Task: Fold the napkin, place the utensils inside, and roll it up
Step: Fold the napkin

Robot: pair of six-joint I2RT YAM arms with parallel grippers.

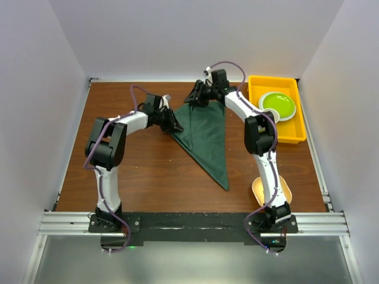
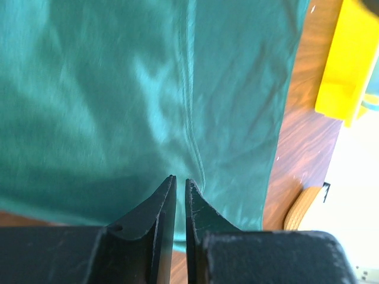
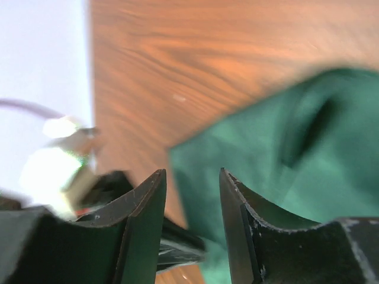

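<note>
We judge the fold is being tidied. The napkin lies as a triangle in the middle of the overhead frame, its long point toward the bottom. At its left edge, the left gripper has its jaws nearly together over a hem, and we cannot tell whether cloth is pinched. Higher up, at the top corner, the right gripper stands parted, with the cloth just beyond its tips and not held.
</note>
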